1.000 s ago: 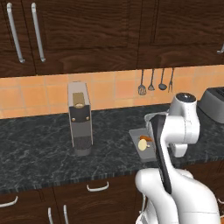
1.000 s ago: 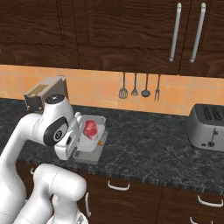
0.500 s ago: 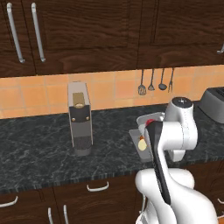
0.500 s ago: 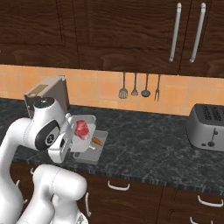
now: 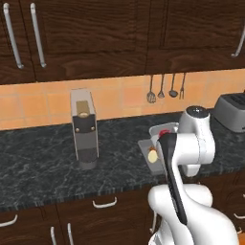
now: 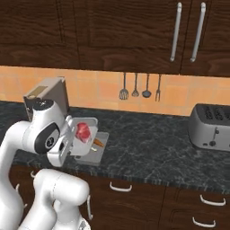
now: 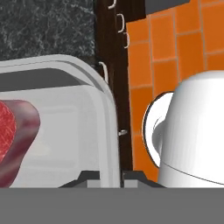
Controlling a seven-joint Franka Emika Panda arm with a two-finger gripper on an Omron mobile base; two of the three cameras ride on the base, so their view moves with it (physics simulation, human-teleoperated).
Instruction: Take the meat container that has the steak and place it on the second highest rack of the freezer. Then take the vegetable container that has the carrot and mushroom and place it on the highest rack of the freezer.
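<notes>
Your meat container [image 6: 86, 134] is up off the counter [image 6: 148, 148], pinched by its rim in the gripper [image 7: 110, 177]. In the hand view the jaws are closed almost fully, one finger [image 7: 89, 178] inside the pale wall and the other outside it, so you have the tray by one edge. The steak [image 6: 82, 130] lies in the tray, out ahead of the jaws; in the hand view it sits at the far left of the tray floor.

Just below and beyond the held tray, the vegetable container [image 6: 96, 152] rests on the counter with the carrot [image 6: 99, 143] showing past the meat tray's edge. In the left base view you can see the mushroom [image 5: 152, 155] in it, partly hidden by the arm.

Watch what stands close: a coffee machine [image 5: 85, 129] is on the counter, near the hand's side in the right base view. A toaster [image 6: 211, 126] stands well apart on the other side. Utensils [image 6: 140, 86] hang on the tiled wall behind, and dark cabinets [image 6: 112, 31] hang above the gripper.
</notes>
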